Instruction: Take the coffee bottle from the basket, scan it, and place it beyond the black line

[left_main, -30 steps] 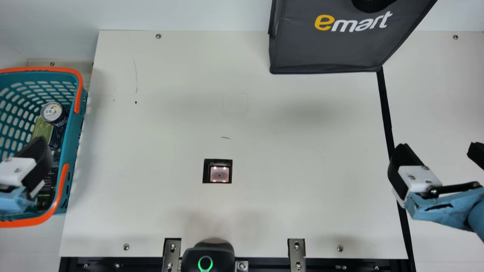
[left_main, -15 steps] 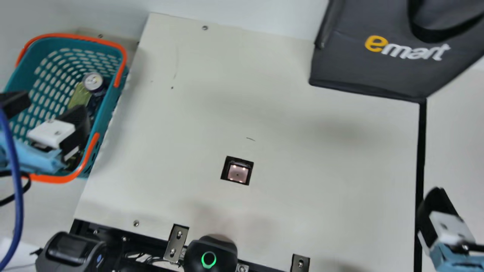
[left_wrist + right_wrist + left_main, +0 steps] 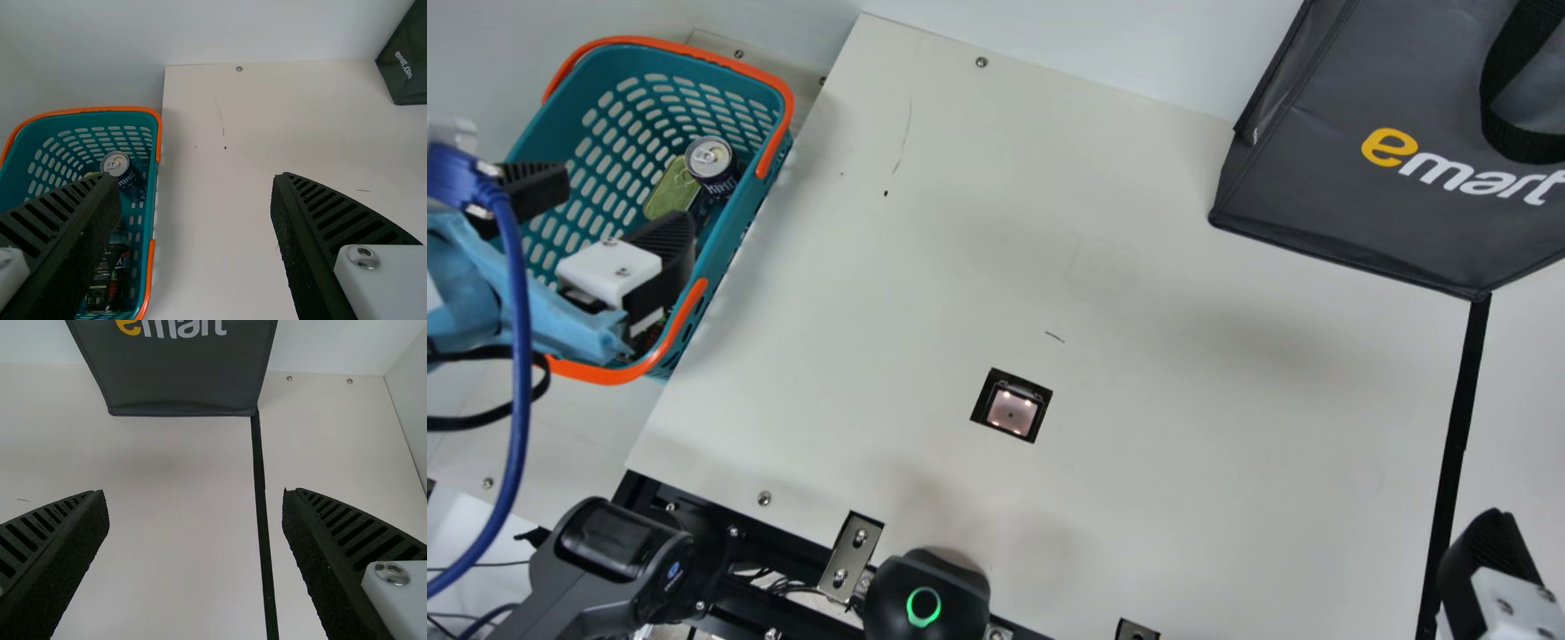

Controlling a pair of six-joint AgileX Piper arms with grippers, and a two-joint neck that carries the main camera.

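So I had my ribbed black left end effector (image 3: 195,181) spread wide over the teal plastic basket (image 3: 151,197), probably to straddle what looked like the dark coffee bottle (image 3: 100,283) inside, right one (image 3: 195,495) gaping too.

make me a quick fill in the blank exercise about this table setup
The teal basket has ____ handles.
Holding nothing, the left claw and the right claw are both ____.
Of the two claws, the one nearer the black line is the ____ one.
The black device at the table's near edge shows a ring glowing ____.

Missing words: orange; open; right; green
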